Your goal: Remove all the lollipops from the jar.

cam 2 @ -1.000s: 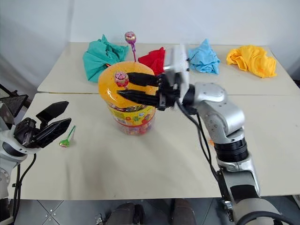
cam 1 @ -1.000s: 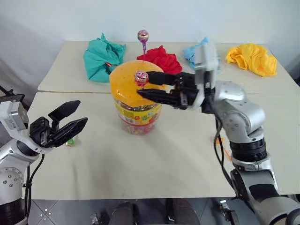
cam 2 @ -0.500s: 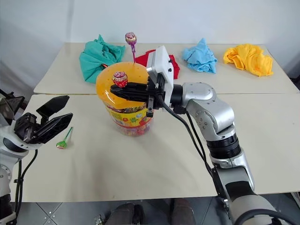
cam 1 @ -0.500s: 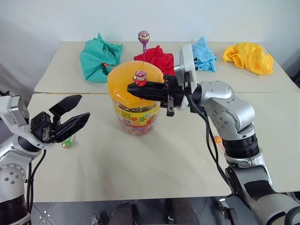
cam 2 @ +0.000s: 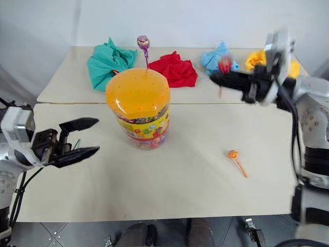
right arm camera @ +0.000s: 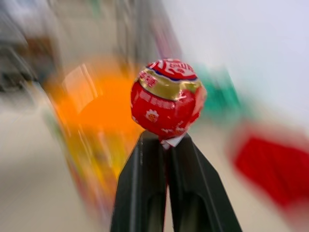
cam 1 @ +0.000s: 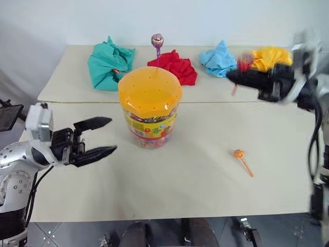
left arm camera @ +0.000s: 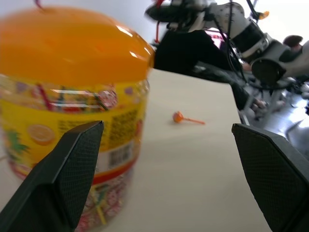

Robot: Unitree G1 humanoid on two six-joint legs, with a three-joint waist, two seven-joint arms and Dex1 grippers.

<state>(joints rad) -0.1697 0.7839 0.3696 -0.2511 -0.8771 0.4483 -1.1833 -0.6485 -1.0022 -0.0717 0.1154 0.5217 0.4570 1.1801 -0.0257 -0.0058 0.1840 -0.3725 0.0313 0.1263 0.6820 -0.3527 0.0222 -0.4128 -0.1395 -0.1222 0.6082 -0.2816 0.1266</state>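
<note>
right tool [cam 1: 234, 77]: shut on red lollipop [right arm camera: 166, 99], upper right, far from jar [cam 1: 150, 108] | left tool [cam 1: 105, 136]: open, empty, lower left | purple lollipop [cam 1: 157, 41] in the lid's back, stick upright; left tool nearer.

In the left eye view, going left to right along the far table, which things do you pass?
Teal cloth heap → purple-pink lollipop standing upright → red cloth heap → blue cloth heap → red lollipop held in the right gripper.
</note>
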